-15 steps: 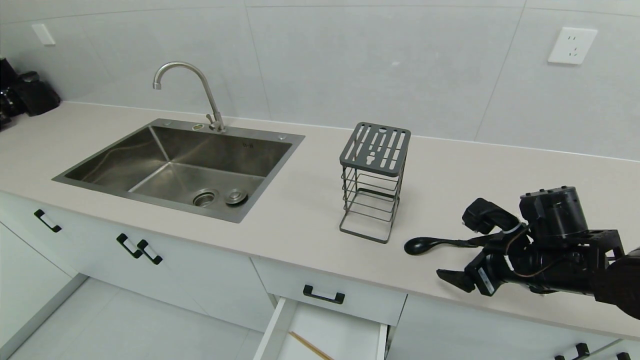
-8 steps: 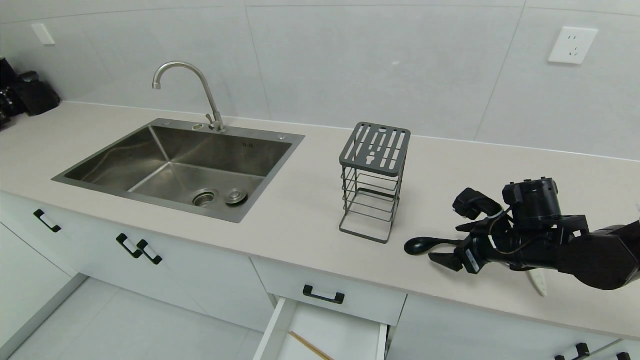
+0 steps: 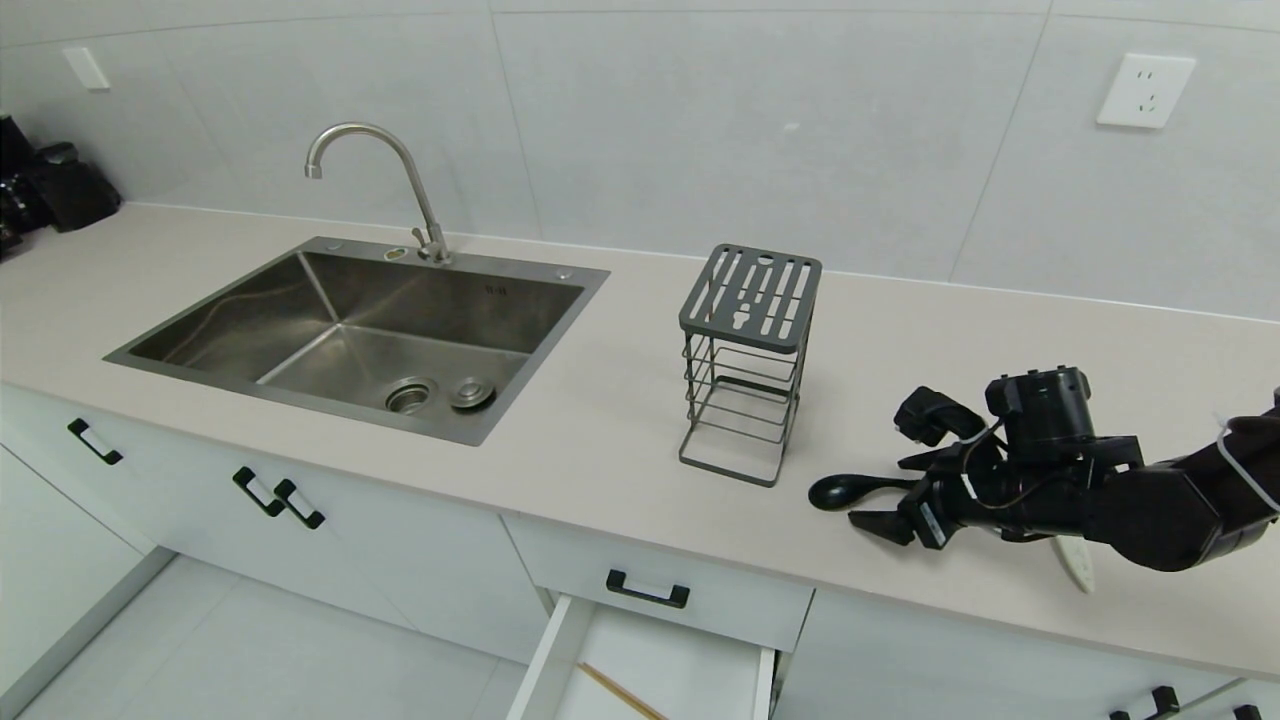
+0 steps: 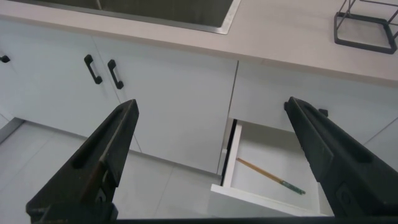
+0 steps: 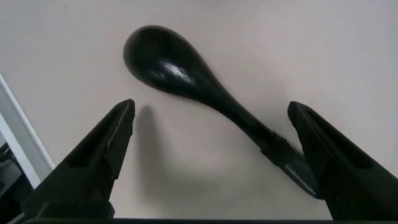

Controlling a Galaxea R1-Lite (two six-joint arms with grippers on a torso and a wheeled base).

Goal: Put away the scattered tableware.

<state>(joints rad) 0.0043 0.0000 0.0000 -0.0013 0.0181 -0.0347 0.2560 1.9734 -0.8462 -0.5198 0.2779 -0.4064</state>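
A black spoon (image 3: 848, 490) lies on the beige counter (image 3: 620, 400), its bowl toward the wire rack. In the right wrist view the spoon (image 5: 186, 78) lies between the two fingers, handle running toward the camera. My right gripper (image 3: 905, 492) is open and low over the spoon's handle, one finger on each side of it. A white piece of tableware (image 3: 1075, 562) peeks out from under the right arm. My left gripper (image 4: 211, 180) is open, hanging in front of the cabinets above the pulled-out drawer (image 4: 273, 180), which holds a chopstick (image 4: 270, 176).
A grey wire utensil rack (image 3: 745, 362) stands just left of the spoon. A steel sink (image 3: 360, 335) with a faucet (image 3: 375, 170) is at the left. The open drawer (image 3: 650, 670) juts out below the counter's front edge. A socket (image 3: 1143, 91) is on the wall.
My right gripper has moved left and away from the counter's front edge, settling lower, so that its fingers now straddle the spoon's handle. The white piece came into sight. The spoon has not moved.
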